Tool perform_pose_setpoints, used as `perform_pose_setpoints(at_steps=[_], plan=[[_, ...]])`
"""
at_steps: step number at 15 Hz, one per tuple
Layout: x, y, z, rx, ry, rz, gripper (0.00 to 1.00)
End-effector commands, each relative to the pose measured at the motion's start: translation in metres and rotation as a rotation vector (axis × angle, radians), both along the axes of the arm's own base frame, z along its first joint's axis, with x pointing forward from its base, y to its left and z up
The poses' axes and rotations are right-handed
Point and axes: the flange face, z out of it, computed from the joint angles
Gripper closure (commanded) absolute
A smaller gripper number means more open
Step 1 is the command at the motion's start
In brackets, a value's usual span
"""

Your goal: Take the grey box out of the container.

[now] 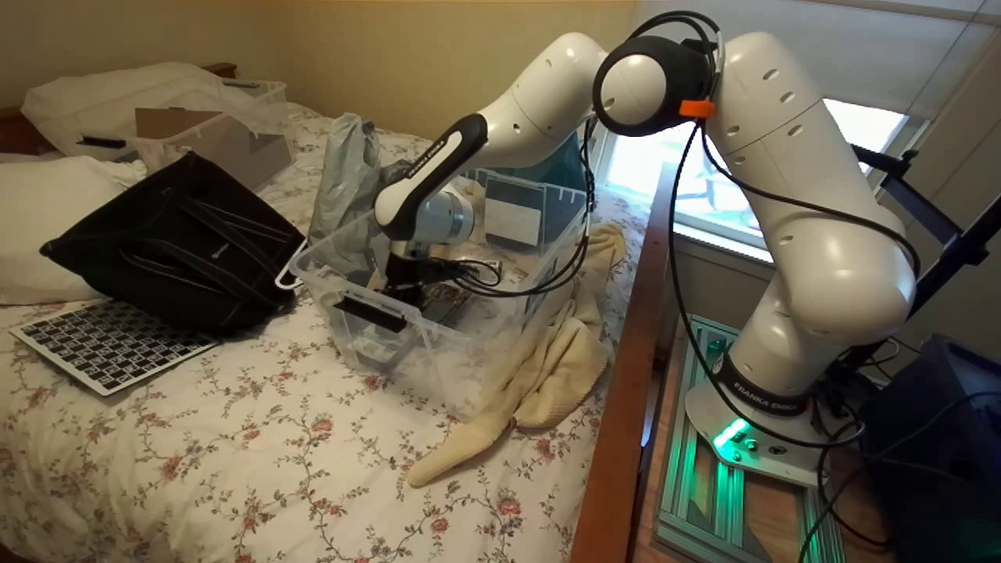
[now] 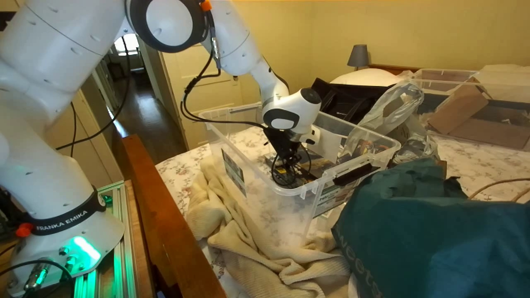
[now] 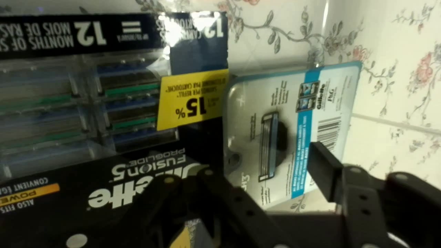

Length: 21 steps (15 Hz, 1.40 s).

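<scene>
A large clear container [image 2: 285,217] is standing on the flowered bedding [image 1: 274,469]. In an exterior view a black handle [image 1: 370,314] is sitting at its rim toward 8 o'clock. In the wrist view two packages are showing inside. A black pack [image 3: 117,120], printed Gillette Fusion, with see-through windows over rows of cartridges and a yellow tag, is filling the 9 o'clock side, its lettering running upside down. The grey box [image 3: 291,134], a pale package with a blue stripe and a barcode, is lying in the container just beside it toward 3 o'clock; whether the two edges are touching cannot be told. Toward 10 o'clock of the container in an exterior view, another clear bin [image 1: 270,102] is standing, with brown cardboard [image 1: 174,125] showing in it.

In both exterior views the gripper [image 3: 267,174] is reaching down inside the container. Its fingers [image 3: 324,168] are standing well apart: one is showing toward 8 o'clock of the grey box, in front of the black pack, the other toward 4 o'clock, crossing in front of the barcode end. Part of the grey box is showing in the gap between them. Whether either finger is touching a package cannot be told.
</scene>
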Motion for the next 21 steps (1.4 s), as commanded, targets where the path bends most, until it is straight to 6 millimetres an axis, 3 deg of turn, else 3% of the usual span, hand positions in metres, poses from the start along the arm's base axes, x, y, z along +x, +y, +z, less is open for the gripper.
perform_pose_setpoints(at_steps=[1,6,12,21], plan=[[0.008,0.002,-0.006,0.017,0.026,0.01,0.66],[0.009,-0.004,-0.004,0.055,0.041,0.032,0.98],[0.008,-0.017,0.006,0.17,0.045,0.061,0.98],[-0.009,-0.042,0.026,0.244,0.0,0.075,0.98]])
